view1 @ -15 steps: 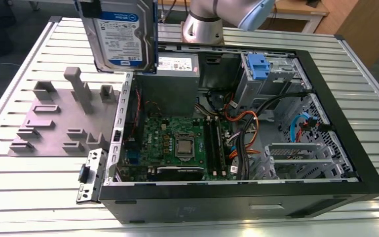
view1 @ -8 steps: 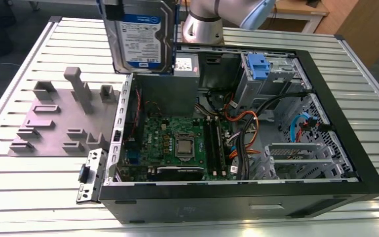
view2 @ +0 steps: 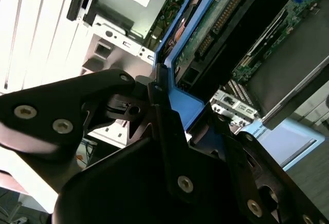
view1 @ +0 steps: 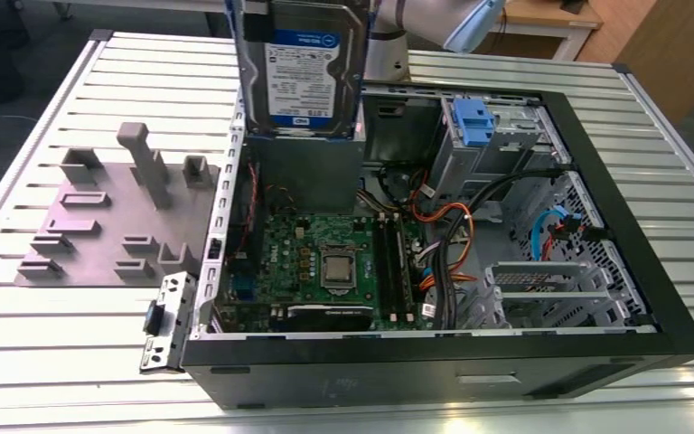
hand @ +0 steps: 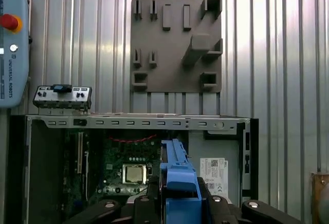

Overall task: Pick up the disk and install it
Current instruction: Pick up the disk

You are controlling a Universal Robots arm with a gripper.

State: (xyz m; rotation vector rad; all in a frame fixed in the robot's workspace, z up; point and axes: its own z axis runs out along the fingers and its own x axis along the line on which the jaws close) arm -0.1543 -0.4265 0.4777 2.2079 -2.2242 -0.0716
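The disk (view1: pixel 300 68) hangs upright in the air above the back part of the open computer case (view1: pixel 636 208), with its white-and-blue label facing the exterior camera. In the second wrist view my gripper (view2: pixel 172 126) is shut on the blue bracket along the disk's (view2: pixel 221 23) edge, with black fingers (view2: pixel 103 100) on either side; the green circuit-board face of the drive shows there. In the first wrist view the bracket of the disk (hand: pixel 177 175) stands edge-on between the black fingers (hand: pixel 149 206), over the case's interior.
Inside the case lie a green motherboard (view1: pixel 323 262), bundled cables (view1: pixel 455 235), a drive cage with a small blue clip (view1: pixel 473 122) and a grey metal box (view1: pixel 304 172). A grey fixture plate (view1: pixel 106 217) sits on the slatted table at the exterior view's left. A small metal bracket (view1: pixel 166 321) lies beside the case.
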